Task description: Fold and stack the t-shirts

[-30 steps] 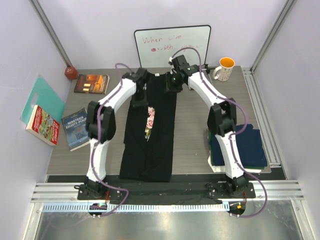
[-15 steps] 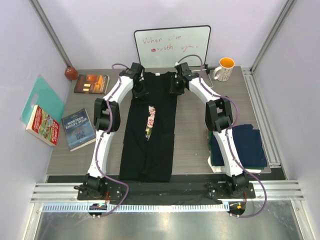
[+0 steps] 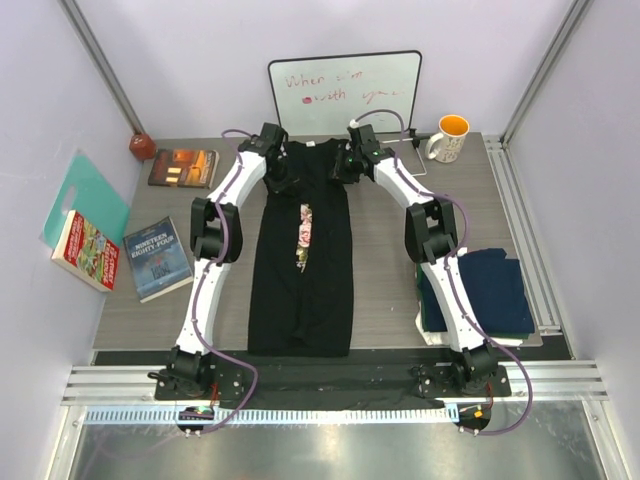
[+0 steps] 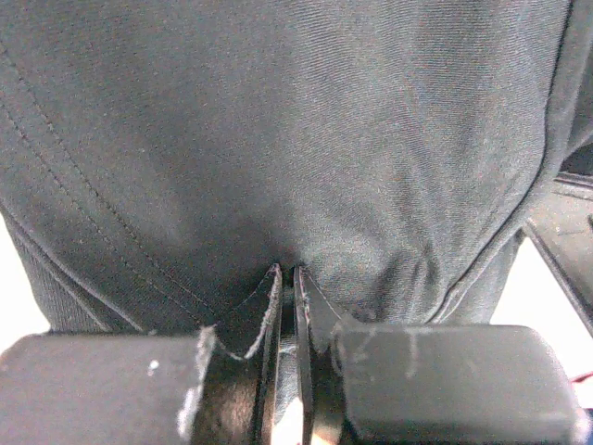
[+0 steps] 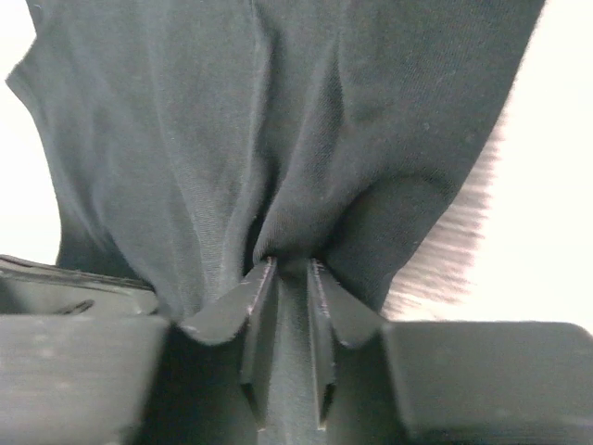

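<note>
Left end effector (image 4: 287, 283) and right end effector (image 5: 292, 273) are clamped tight on the black t-shirt (image 3: 300, 265) at 12 o'clock; sides look folded in, cross-fold and stacking not done yet.

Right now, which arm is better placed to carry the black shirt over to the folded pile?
Probably right. Both the left gripper and right gripper pinch the black shirt at its far end, but the folded pile lies beside the right arm, away from the left.
</note>
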